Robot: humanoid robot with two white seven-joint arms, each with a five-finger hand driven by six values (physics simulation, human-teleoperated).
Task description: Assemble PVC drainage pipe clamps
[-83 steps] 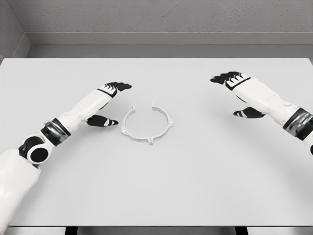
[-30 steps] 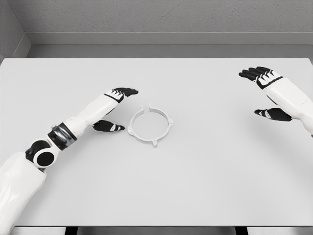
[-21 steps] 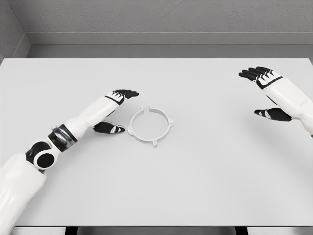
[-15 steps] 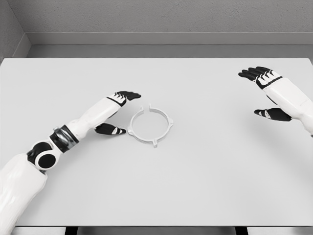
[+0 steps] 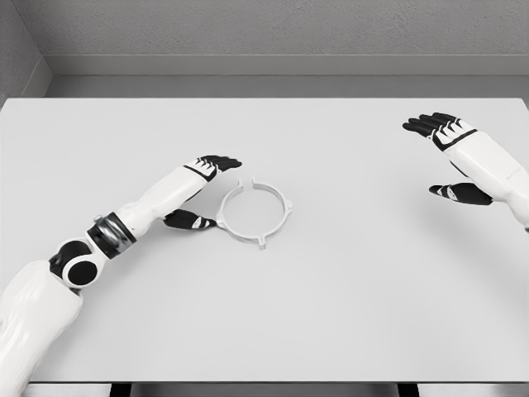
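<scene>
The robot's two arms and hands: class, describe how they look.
Both arms are smooth white shells. The left arm shows a metallic grey band and black round joint near the elbow. The left hand and right hand have black fingers with white markings.

Left robot hand [image 5: 201,186] spread beside clamp ring [image 5: 256,212] on table [image 5: 331,314]

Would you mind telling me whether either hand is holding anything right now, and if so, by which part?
Nothing is held. The left hand is open beside the clamp ring, not gripping it; the right hand is open, far from it.
</scene>
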